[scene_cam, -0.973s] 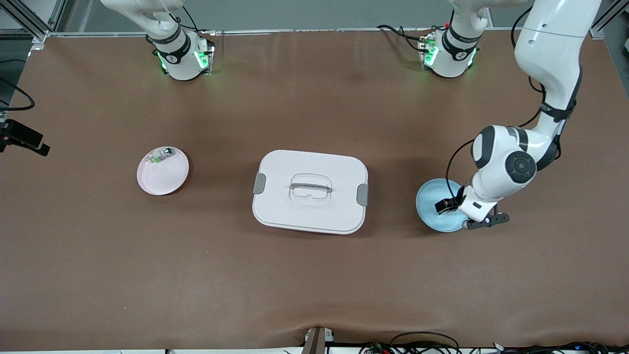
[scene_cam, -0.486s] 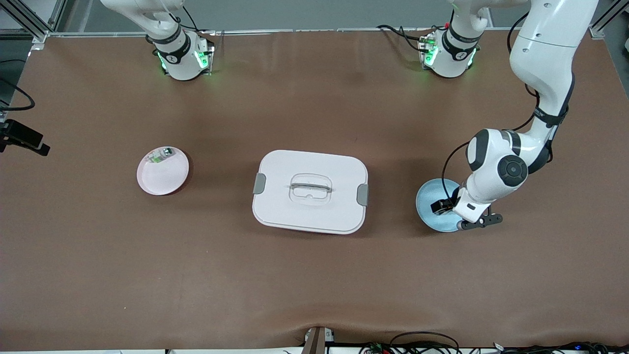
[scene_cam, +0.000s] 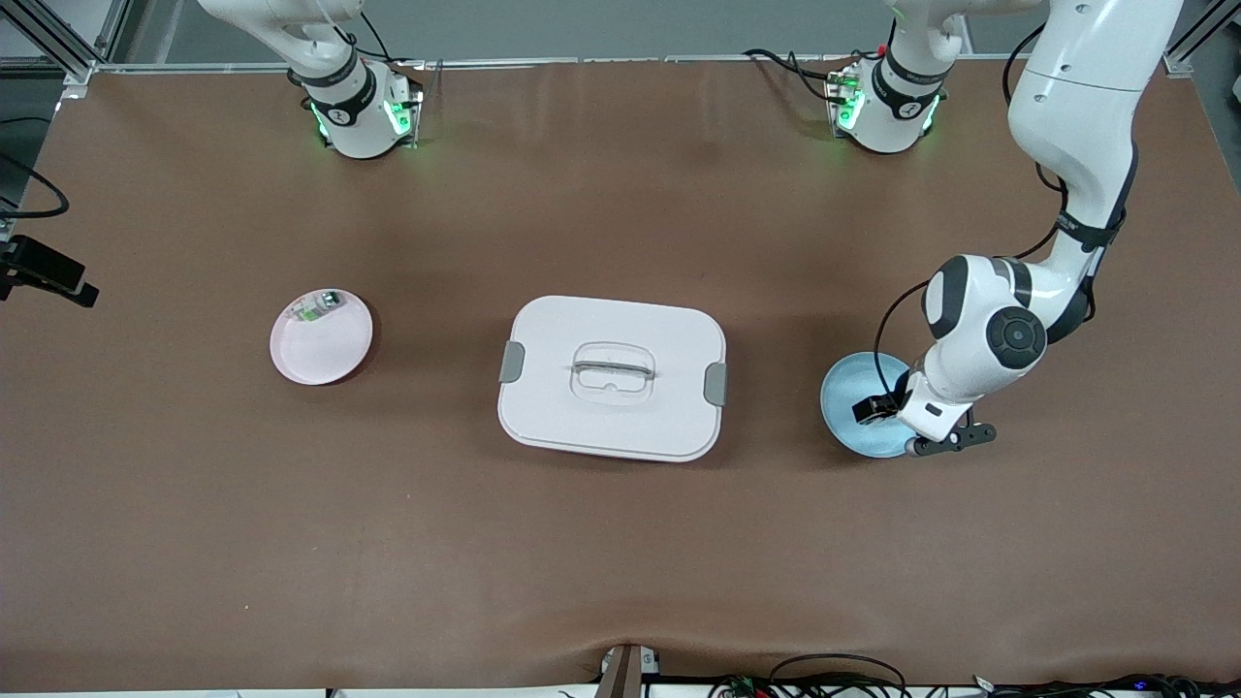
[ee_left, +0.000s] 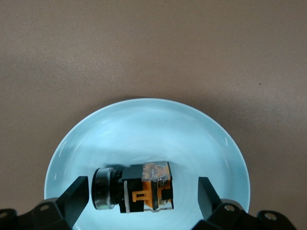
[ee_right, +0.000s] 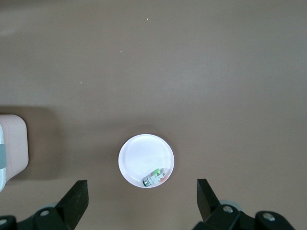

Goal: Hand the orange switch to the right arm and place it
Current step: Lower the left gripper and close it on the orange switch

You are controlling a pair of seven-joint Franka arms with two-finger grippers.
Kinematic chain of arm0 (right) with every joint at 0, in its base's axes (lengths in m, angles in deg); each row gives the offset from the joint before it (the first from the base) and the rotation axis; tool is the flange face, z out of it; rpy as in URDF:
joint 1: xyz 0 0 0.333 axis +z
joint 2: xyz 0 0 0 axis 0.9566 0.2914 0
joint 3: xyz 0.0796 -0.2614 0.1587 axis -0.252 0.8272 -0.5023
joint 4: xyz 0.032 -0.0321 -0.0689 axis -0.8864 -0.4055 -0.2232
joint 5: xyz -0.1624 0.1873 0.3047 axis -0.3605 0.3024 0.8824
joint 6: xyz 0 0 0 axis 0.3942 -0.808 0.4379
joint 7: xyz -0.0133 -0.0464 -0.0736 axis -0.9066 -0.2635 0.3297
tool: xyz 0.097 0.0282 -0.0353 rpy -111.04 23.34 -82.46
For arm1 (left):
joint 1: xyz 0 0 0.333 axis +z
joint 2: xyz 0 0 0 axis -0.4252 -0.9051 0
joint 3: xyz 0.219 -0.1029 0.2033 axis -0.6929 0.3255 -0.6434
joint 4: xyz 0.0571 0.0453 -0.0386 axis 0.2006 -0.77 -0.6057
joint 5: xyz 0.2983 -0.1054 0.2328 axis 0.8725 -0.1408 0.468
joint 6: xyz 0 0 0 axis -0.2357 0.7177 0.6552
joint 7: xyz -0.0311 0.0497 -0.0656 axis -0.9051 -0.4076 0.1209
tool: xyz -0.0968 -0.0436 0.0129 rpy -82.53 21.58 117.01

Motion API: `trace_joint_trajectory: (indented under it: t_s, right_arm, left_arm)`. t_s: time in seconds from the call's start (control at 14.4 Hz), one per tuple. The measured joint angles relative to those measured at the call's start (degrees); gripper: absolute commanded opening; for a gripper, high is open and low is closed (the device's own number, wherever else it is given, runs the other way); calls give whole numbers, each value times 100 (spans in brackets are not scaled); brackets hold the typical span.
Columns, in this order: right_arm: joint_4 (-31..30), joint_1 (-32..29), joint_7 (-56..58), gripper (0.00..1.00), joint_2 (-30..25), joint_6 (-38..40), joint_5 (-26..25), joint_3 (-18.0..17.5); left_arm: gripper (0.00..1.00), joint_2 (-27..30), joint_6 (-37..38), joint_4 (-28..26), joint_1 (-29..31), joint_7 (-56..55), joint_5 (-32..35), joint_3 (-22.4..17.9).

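- The orange switch (ee_left: 139, 187) lay on its side in the blue plate (ee_left: 144, 124) at the left arm's end of the counter (scene_cam: 620, 533).
- The left gripper (ee_left: 143, 197) hung low over it, jaws spread wide, touching nothing.
- The right gripper (ee_right: 141, 201) waited high over the white plate (ee_right: 146, 160), jaws apart and empty.
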Motion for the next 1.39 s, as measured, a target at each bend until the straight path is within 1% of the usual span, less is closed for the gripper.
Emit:
trace_joint_trajectory:
  t_s: [0.63,0.69,0.76,0.83,0.9,0.97,1.04,1.25,1.39]
  right_arm:
    - [0,0,0,100,0,1,0,0]
    - [0,0,0,100,0,2,0,0]
    - [0,0,0,100,0,2,0,0]
    - [0,0,0,100,0,2,0,0]
    - [0,0,0,100,0,2,0,0]
    - [0,0,0,100,0,2,0,0]
    - [0,0,0,100,0,2,0,0]
    - [0,0,0,100,0,2,-1,6]
    - [0,0,0,100,0,2,-1,3]
  left_arm:
    - [100,-80,64,-43,9,0,0,-5]
    - [90,-97,64,-43,10,0,0,-8]
    - [74,-112,64,-43,12,0,0,-12]
    - [51,-123,64,-43,16,0,0,-15]
    - [32,-129,64,-43,20,0,0,-16]
    - [14,-128,64,-41,21,0,0,-16]
    - [0,-127,63,-30,21,0,0,-16]
    - [0,-57,129,29,21,0,0,-16]
    - [0,178,554,153,20,0,0,-9]
